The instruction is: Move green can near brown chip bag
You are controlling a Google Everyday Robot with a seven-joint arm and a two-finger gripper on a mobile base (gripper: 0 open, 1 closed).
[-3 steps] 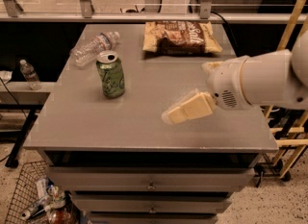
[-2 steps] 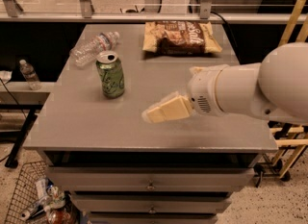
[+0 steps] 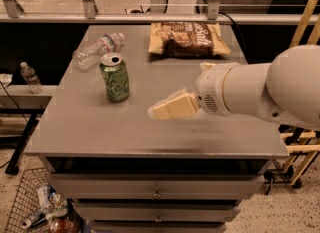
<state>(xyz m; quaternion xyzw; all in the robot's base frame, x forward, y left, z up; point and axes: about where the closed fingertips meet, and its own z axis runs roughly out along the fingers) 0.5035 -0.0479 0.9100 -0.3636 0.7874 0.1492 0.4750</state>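
Camera view shows the approach step: my gripper (image 3: 172,108), fully open, hovers right of the upright green can (image 3: 115,78); next, I judge, grasp it for the brown chip bag (image 3: 189,39).

Matt plastic claw (image 3: 157,111) over smooth table (image 3: 95,132)

Gripper (image 3: 169,108) over table (image 3: 90,129) with can (image 3: 115,79), bottle (image 3: 96,50), bag (image 3: 189,38)

Grey metal table (image 3: 100,132) with drawers (image 3: 155,188), speckled floor (image 3: 285,218), wire basket (image 3: 22,199), yellow frame (image 3: 303,22)
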